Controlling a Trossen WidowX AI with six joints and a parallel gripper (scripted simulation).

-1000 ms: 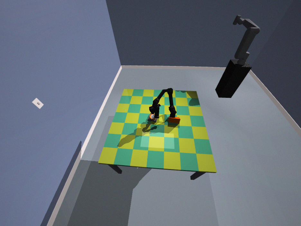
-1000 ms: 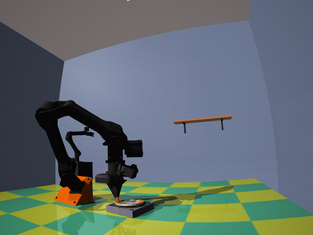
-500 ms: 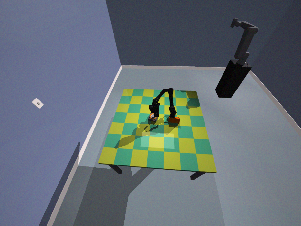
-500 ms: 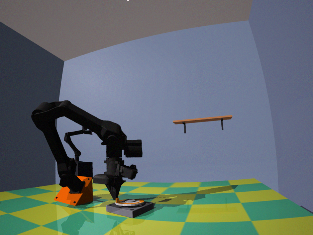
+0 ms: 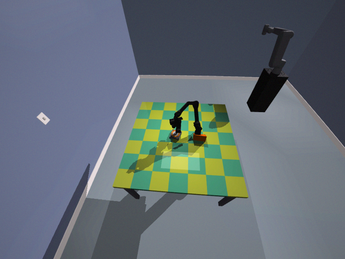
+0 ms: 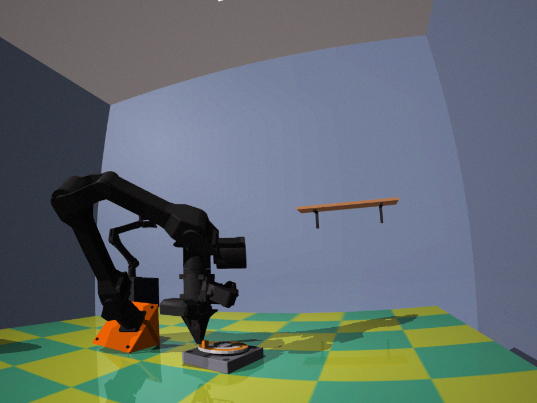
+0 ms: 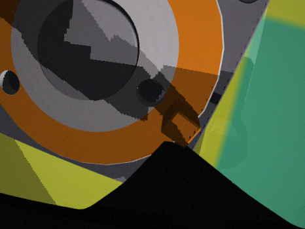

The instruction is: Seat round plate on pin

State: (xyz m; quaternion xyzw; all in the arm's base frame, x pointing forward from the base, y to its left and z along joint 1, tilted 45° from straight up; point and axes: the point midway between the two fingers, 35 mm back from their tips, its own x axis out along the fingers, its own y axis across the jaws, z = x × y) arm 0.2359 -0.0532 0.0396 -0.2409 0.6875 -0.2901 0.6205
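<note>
The round plate (image 5: 173, 135) (image 6: 221, 351) (image 7: 199, 39), white with an orange ring, sits around the grey post (image 7: 114, 49) on the square grey base (image 5: 174, 139) (image 6: 207, 361) (image 7: 230, 33). Its orange tab (image 6: 204, 344) (image 7: 183, 127) stands up at the rim, near one side of the base. The hole next to the tab (image 7: 150, 92) looks dark, and no pin shows in it. A slight tilt of the plate cannot be ruled out. My gripper (image 5: 178, 132) (image 6: 201, 342) (image 7: 171, 152) is shut and empty. Its tips are right beside the tab, touching or almost touching it.
A second round opening (image 7: 10, 82) shows in the plate at the left of the wrist view. The arm's orange mount (image 5: 199, 137) (image 6: 129, 338) stands on the checkered table (image 5: 178, 182) (image 6: 360, 368) near the base. Another arm on a black pedestal (image 5: 266, 92) stands off the table.
</note>
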